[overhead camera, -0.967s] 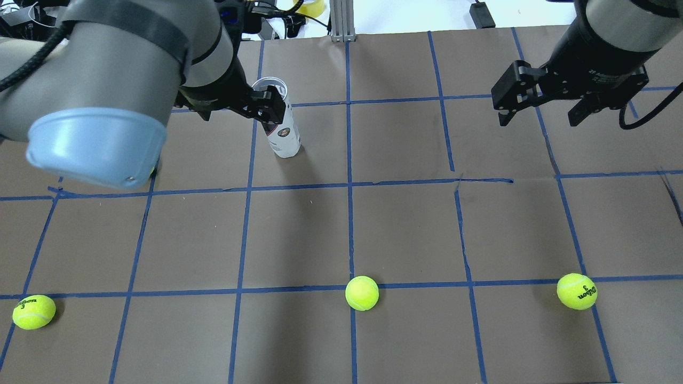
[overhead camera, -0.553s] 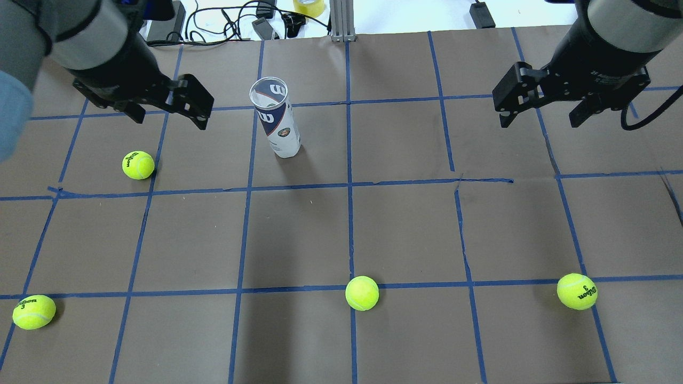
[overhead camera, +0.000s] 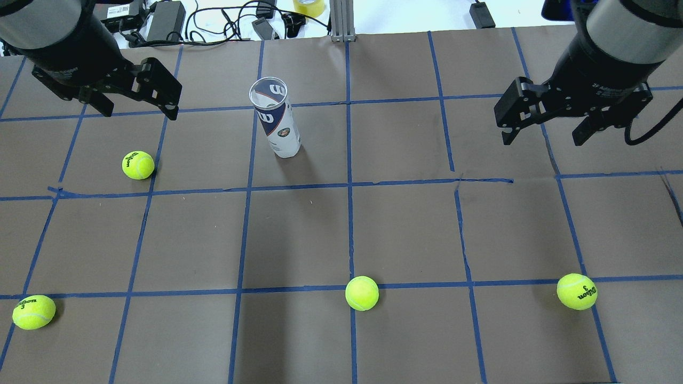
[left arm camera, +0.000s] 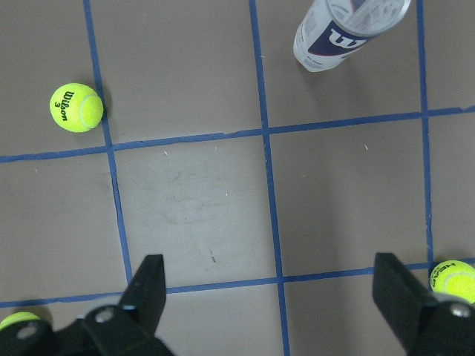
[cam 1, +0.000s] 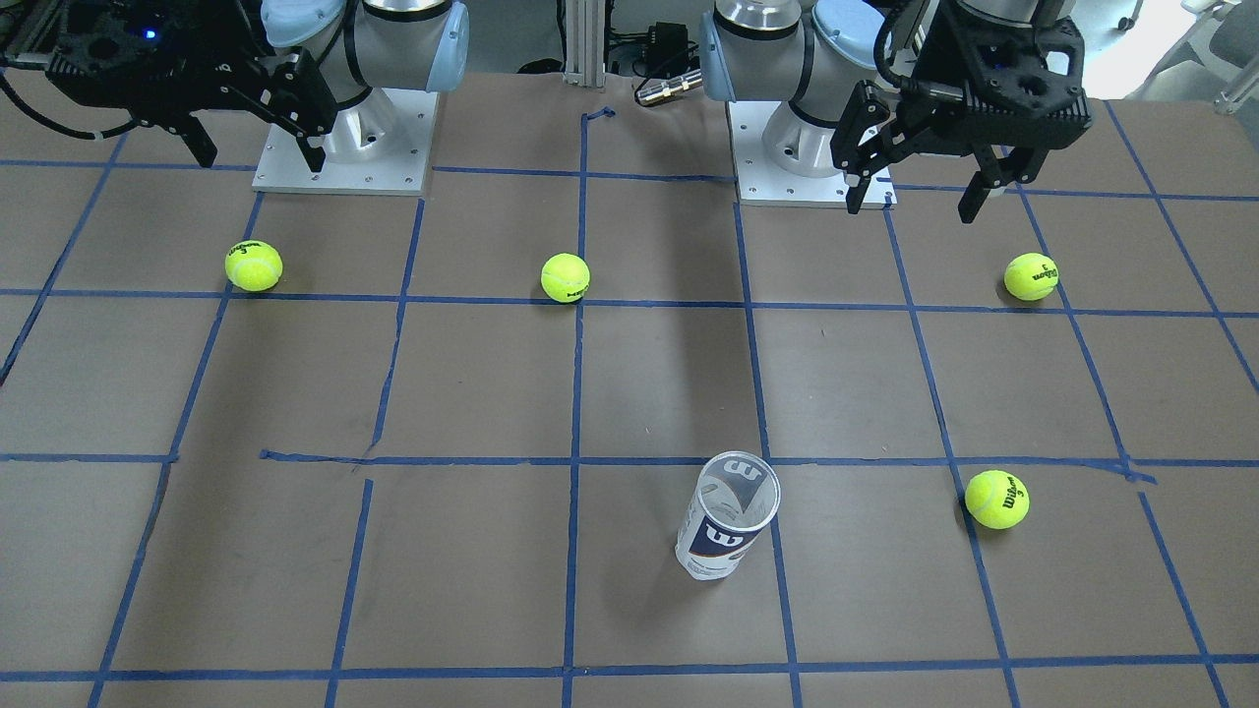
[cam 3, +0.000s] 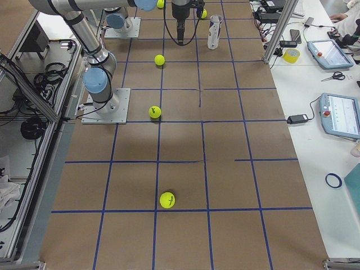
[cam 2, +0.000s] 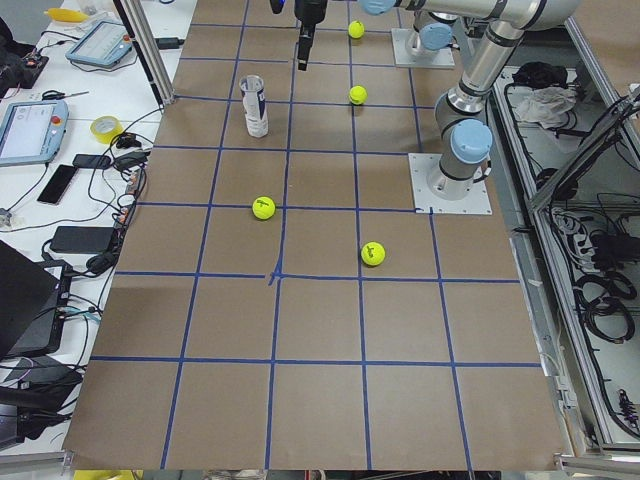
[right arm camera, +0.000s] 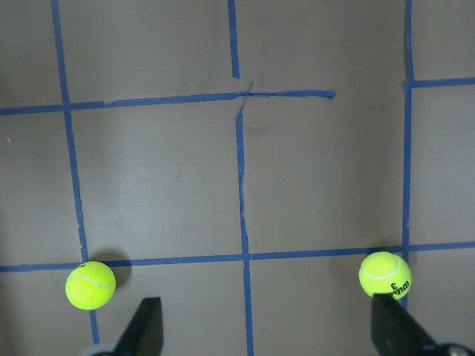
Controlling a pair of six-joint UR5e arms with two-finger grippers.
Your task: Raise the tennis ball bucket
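The tennis ball bucket (overhead camera: 277,120) is a clear can with a white label and a navy "W" band. It stands upright, open-topped and empty, on the brown table; it also shows in the front view (cam 1: 728,526) and at the top of the left wrist view (left arm camera: 345,33). My left gripper (overhead camera: 140,113) is open and empty, up in the air and well to the left of the can. My right gripper (overhead camera: 541,141) is open and empty, high over the far right of the table.
Several yellow-green tennis balls lie on the table: one (overhead camera: 138,165) below my left gripper, one at the near left (overhead camera: 33,312), one at the near middle (overhead camera: 362,293), one at the near right (overhead camera: 577,291). Cables and a tape roll (overhead camera: 309,6) lie beyond the far edge.
My left gripper was high above the table near the can a second ago; it has drawn away to the left, open and empty. The can stays standing in place. The right gripper has barely shifted.
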